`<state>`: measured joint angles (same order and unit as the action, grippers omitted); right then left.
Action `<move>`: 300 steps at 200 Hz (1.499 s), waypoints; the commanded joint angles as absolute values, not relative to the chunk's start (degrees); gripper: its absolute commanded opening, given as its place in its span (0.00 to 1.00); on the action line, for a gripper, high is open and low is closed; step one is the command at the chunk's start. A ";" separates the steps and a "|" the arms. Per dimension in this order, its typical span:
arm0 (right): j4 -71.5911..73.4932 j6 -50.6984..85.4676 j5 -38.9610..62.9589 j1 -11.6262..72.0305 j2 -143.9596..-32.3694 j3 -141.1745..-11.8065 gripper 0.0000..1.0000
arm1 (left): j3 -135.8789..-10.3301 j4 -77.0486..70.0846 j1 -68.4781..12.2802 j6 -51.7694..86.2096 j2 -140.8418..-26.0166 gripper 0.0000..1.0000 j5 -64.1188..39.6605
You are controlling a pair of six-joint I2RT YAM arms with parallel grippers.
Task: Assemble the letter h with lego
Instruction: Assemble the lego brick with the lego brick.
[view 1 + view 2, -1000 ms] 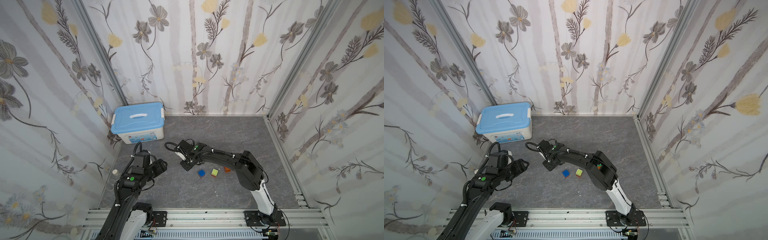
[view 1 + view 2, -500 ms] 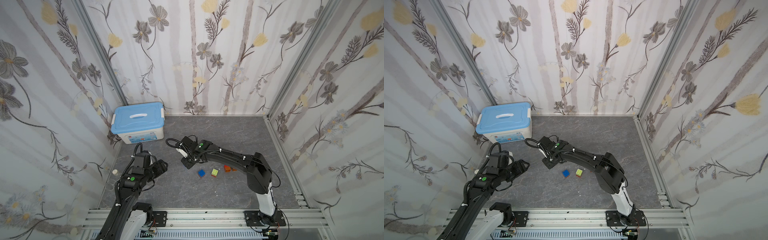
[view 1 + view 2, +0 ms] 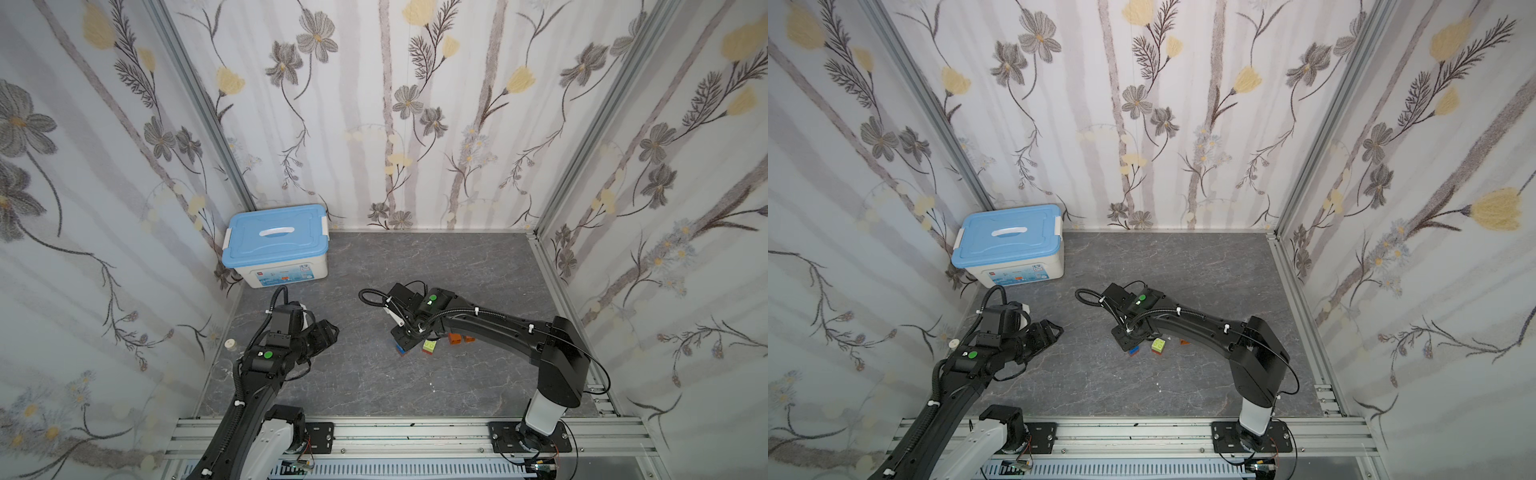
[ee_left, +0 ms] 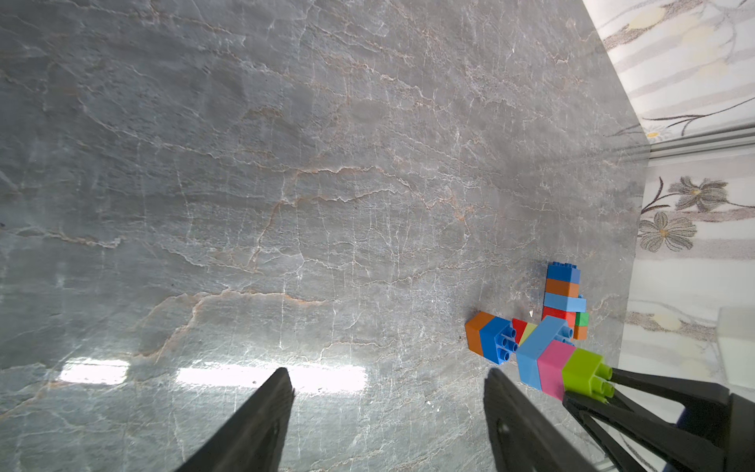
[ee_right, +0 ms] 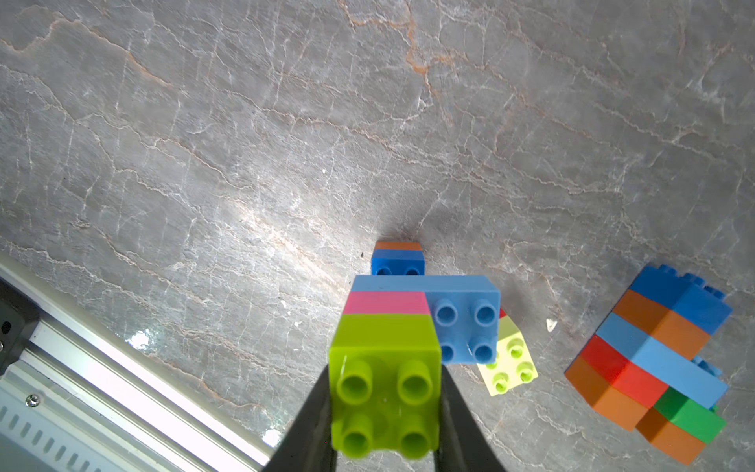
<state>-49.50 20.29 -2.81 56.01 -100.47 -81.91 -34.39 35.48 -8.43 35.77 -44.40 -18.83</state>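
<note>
Nearest to me, the left claw (image 4: 387, 374) is hanging wide open over the bare grey stone-look table (image 4: 245, 163). It is holding nothing and is well apart from the bricks.

A bit further in, the right claw (image 5: 385, 378) is squeezing tight on a lime green studded plastic brick (image 5: 384, 339). A pink plastic brick (image 5: 386, 303) and a long light-blue studded brick (image 5: 465, 318) are stuck on beyond it. So this little stack is pointing its long way out from the claw, slanting toward the table.

Just past its far end, a small blue-and-orange brick pair (image 5: 398, 259) is lying with its studs facing the claw. I cannot tell if they are touching. A pale lime brick (image 5: 508, 363) is sitting near, to one side. A bigger many-coloured brick stack (image 5: 653, 359) is lying on its side further off.

The right arm is much the nearer, so I think it is the one to join these up.

Far back, the white storage box with the light-blue lid (image 3: 276, 245) is sitting shut.
</note>
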 commanded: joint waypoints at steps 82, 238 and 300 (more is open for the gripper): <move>-45.70 22.06 -5.46 55.98 -99.65 -78.49 0.30 | -34.06 33.84 -8.35 35.16 -44.10 0.76 -19.50; -43.93 23.16 -4.05 55.99 -103.67 -75.60 0.29 | -33.69 33.40 -8.33 35.29 -43.97 0.76 -19.83; -49.37 24.51 -3.01 55.68 -106.53 -77.18 0.29 | -33.42 33.09 -8.35 35.45 -43.94 0.76 -20.10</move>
<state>-40.16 22.87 -5.54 55.92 -103.90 -77.60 -33.71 34.24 -8.43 35.77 -44.01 -19.73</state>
